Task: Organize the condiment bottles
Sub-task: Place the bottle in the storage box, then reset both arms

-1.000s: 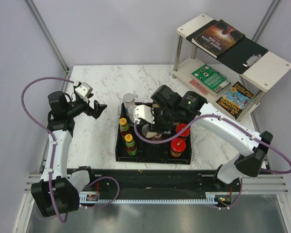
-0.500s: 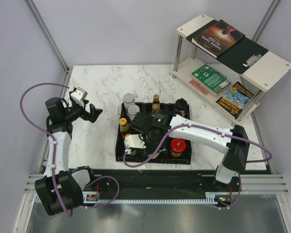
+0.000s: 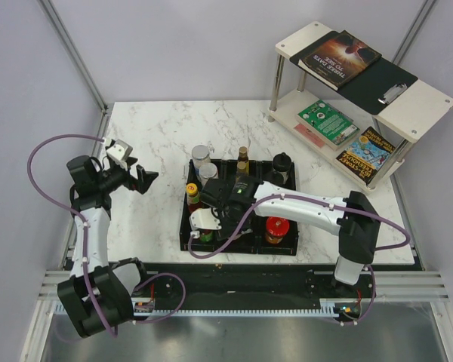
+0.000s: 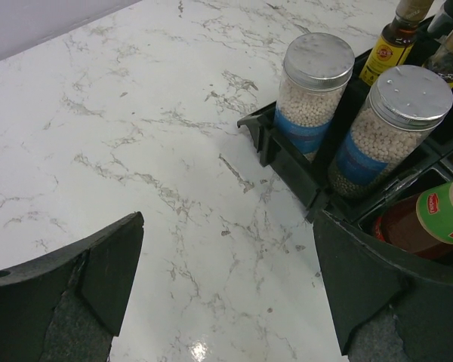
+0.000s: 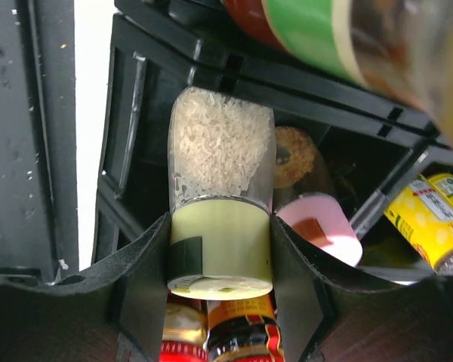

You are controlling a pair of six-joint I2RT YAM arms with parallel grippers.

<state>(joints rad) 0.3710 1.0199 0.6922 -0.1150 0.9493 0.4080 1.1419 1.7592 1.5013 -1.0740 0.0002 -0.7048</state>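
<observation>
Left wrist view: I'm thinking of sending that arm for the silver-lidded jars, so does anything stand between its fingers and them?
Nothing visible does. Bare marble table lies between the open left gripper and the silver-lidded jars. Only the black tray's low wall hides their bases.

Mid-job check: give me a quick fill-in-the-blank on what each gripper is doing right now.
The right gripper is shut on a jar of ___.
The left gripper is ___, holding nothing over the table.
Both blue-labelled jars have ___ lids.
Missing: rice; open; silver.
</observation>
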